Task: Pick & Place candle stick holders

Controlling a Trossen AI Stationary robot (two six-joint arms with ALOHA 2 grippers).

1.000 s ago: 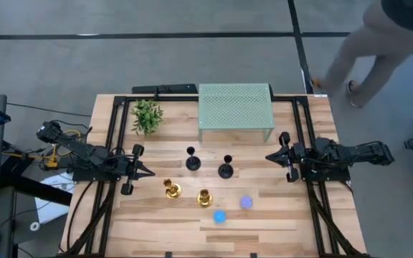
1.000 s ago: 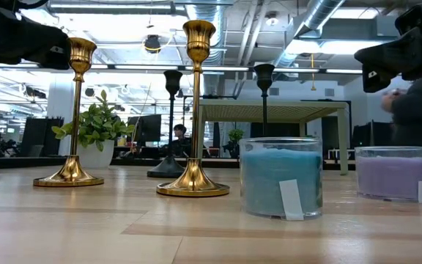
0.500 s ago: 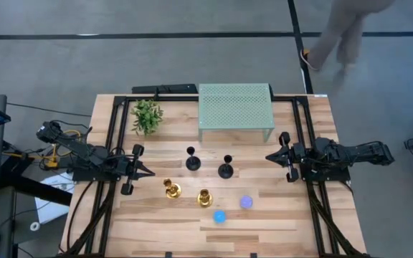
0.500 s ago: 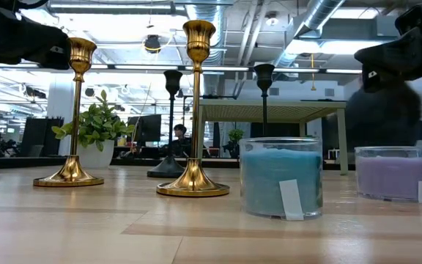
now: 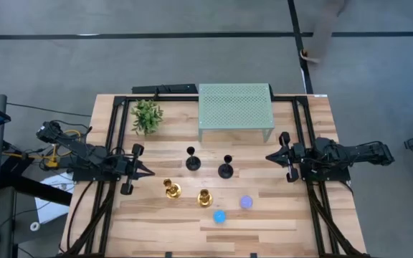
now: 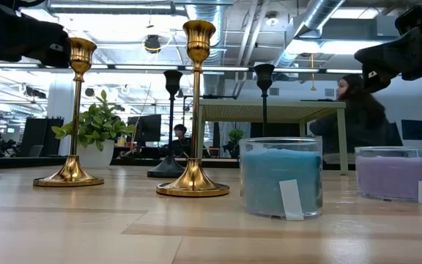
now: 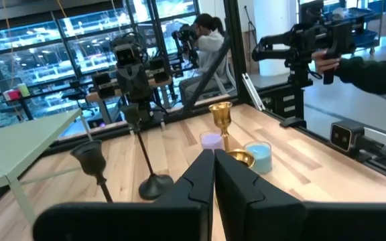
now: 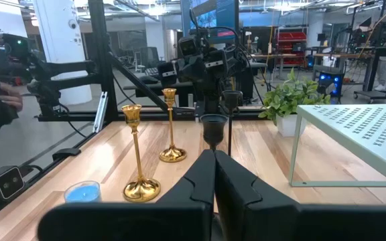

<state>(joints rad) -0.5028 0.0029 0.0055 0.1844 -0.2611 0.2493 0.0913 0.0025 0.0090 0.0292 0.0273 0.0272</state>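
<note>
no readable text, white tags on blue jar (image 6: pixel 280 176) and purple jar (image 6: pixel 390 172) blank

Table (image 5: pixel 278 215) – light wood planks w/ darker grain streaks, framed by black rails. Two candle stick holders shiny gold (image 5: pixel 171 189) (image 5: pixel 204 197), other two matte black (image 5: pixel 191 160) (image 5: pixel 226 168). Shelf (image 5: pixel 235 104) pale mint green, top perforated w/ a fine regular hole pattern. Potted plant (image 5: pixel 147 115) bright green leaves; its pot looks white in the low view. Two round glass jars – one filled blue (image 6: pixel 280 177), one pale purple (image 6: pixel 390 173), each w/ a small white label. Both arms dark, near black. Floor grey w/ black lines.
</note>
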